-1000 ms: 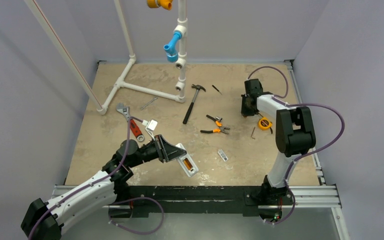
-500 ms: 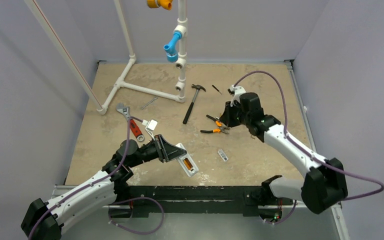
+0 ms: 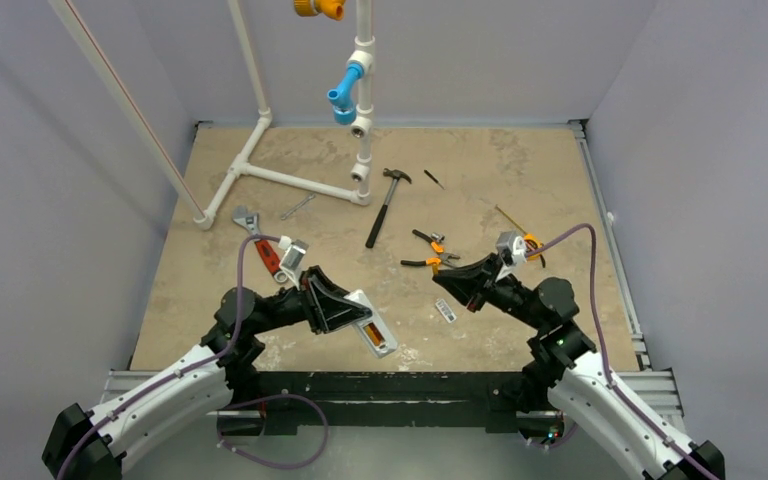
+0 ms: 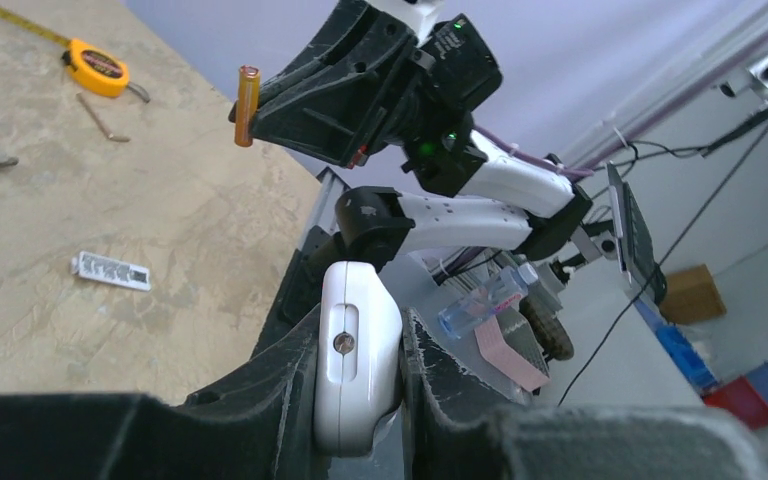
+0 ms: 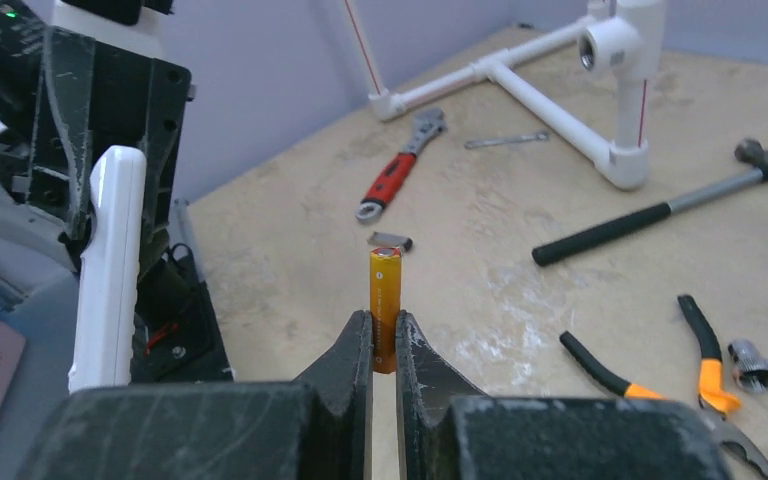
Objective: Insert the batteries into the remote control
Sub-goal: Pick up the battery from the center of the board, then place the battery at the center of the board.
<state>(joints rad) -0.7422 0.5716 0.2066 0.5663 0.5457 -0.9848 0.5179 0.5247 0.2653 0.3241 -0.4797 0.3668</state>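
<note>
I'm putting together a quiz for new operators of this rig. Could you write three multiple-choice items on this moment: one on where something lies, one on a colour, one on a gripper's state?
1. Where is the red-handled wrench?
A. on the table, left of the hammer
B. on a shelf
C. in a drawer

2. What colour is the battery in the right gripper?
A. blue
B. orange
C. green

3. The left gripper is:
A. wide open
B. shut on the remote control
C. shut on a cup

Answers:
1 A: the top view shows it lying left of the hammer.
2 B: the right wrist view shows an orange cylinder between the fingers.
3 B: the left wrist view shows both fingers pressed on the white handset.
</note>
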